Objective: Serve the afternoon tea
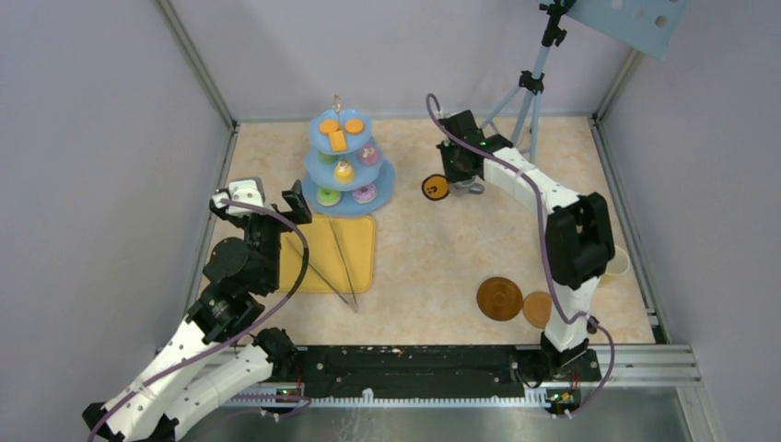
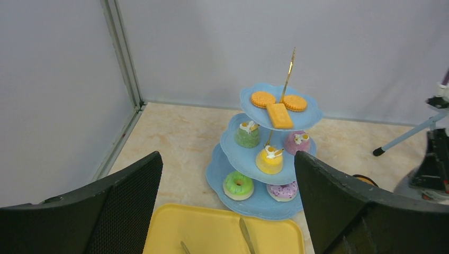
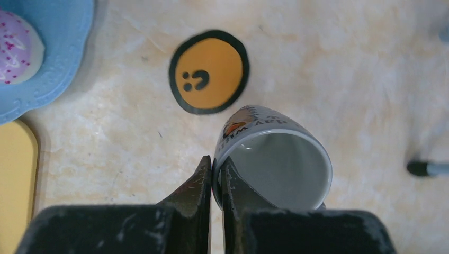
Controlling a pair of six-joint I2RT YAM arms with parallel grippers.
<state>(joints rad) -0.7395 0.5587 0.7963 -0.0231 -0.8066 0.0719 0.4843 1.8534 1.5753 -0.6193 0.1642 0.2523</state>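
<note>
**Mia:** What is the right claw doing?

**Ben:** The right claw (image 3: 216, 166) is pinched tight on the rim of the grey mug (image 3: 280, 164). One finger is inside the mug and one is outside.

**Mia:** What is by the mug?

**Ben:** An orange disc (image 3: 209, 71) with a little face lies flat on the table (image 3: 344, 63). It is just beside the mug, at 9 o'clock from it. I cannot tell if the mug sits on the table.

**Mia:** And the left claw?

**Ben:** The left claw (image 2: 227, 159) is wide open and holds nothing. The yellow tray (image 2: 212, 233) is right under it, and the tongs (image 2: 246, 235) lie on the tray. The blue stand (image 2: 214, 169) is at 2 o'clock from the claw, near it.

**Mia:** What is on the stand?

**Ben:** On top are orange biscuits (image 2: 263, 99). In the middle are three little cakes (image 2: 269, 160): green, yellow and purple. At the bottom are two doughnuts (image 2: 238, 184), green and purple.

**Mia:** Anything else?

**Ben:** From above, two brown coasters (image 1: 499, 298) sit side by side at 5 o'clock on the table. The cream mug (image 1: 619, 262) is at 3 o'clock, half hidden behind the right arm.
</note>
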